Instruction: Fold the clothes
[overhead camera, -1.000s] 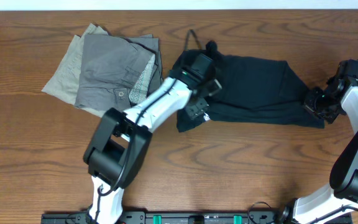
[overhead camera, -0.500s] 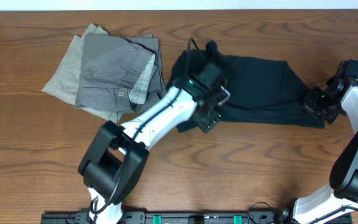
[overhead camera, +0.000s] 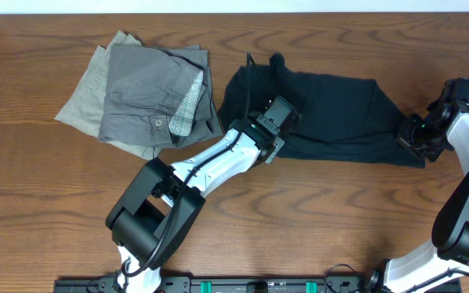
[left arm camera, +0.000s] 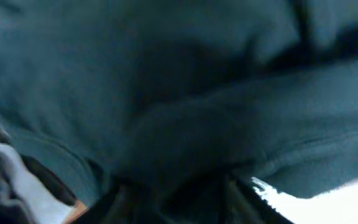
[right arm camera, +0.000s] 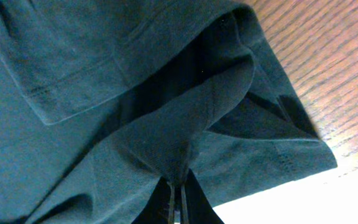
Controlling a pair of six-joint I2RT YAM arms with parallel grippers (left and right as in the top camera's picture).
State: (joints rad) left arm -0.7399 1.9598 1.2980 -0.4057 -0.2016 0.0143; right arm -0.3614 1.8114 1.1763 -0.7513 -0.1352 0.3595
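R gripper is clenched on a pinch of the black garment. The cloth rises in a ridge from the pressed-together tips, w/ stitched hems fanning out on either side. In the overhead view the R gripper sits at the garment's right end, near the right edge of the table.

L gripper is low over the garment's lower-left part. Its wrist view is all blurred dark fabric, so can't tell if the jaws grasp anything.

The garment lies spread lengthwise across the centre-right of the wooden top. Just beside it on the left, a grey piece w/ a waistband button lies on a khaki piece, both roughly folded.
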